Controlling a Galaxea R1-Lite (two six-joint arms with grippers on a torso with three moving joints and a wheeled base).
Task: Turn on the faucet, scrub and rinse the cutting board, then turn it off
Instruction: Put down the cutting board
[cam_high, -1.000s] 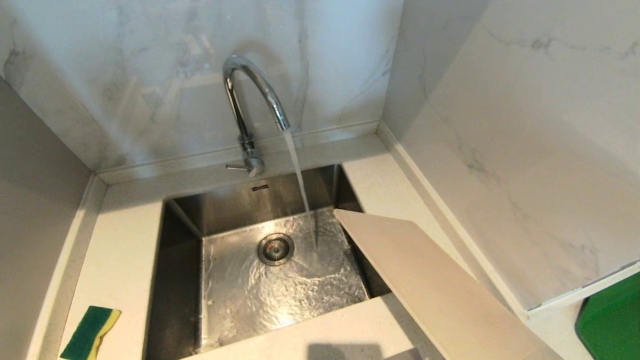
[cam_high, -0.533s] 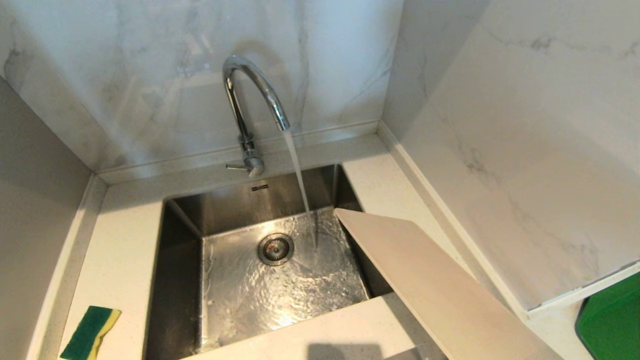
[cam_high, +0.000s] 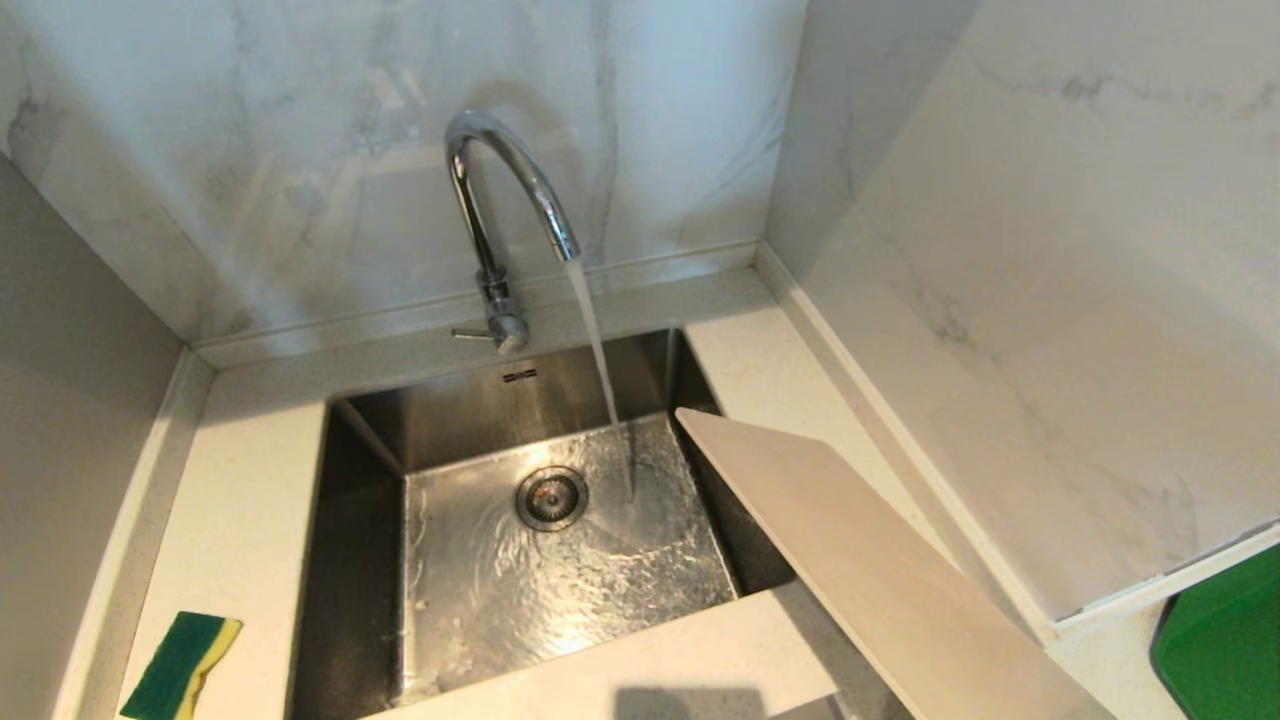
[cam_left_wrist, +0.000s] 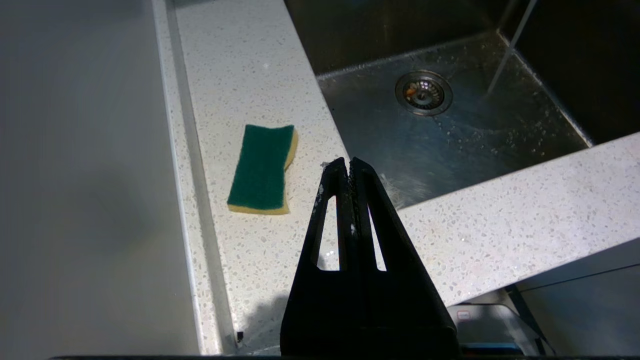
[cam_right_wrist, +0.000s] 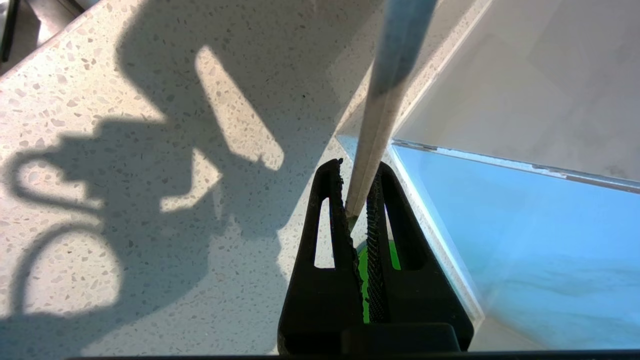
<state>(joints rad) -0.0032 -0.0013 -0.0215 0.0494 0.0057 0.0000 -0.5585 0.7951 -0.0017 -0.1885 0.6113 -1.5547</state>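
Observation:
The chrome faucet (cam_high: 505, 200) stands behind the sink (cam_high: 370, 560), and a stream of water (cam_high: 600, 370) runs from its spout to the basin floor beside the drain. The cream cutting board (cam_high: 870, 580) is held tilted, its far corner over the sink's right side, just right of the stream. In the right wrist view the board's thin edge (cam_right_wrist: 380, 115) sits between the fingers of my right gripper (cam_right_wrist: 357, 165), which is shut on it. My left gripper (cam_left_wrist: 349, 162) is shut and empty, over the counter at the sink's front left corner.
A green-and-yellow sponge (cam_high: 180, 665) lies on the counter left of the sink, close to my left gripper. A green flat board (cam_high: 1220, 650) lies at the far right beyond a marble wall (cam_high: 1050, 300). Marble walls close in the back and the right.
The cutting board's far corner has shifted a little to the right and back. Water keeps running. The left gripper and the sponge stay put.

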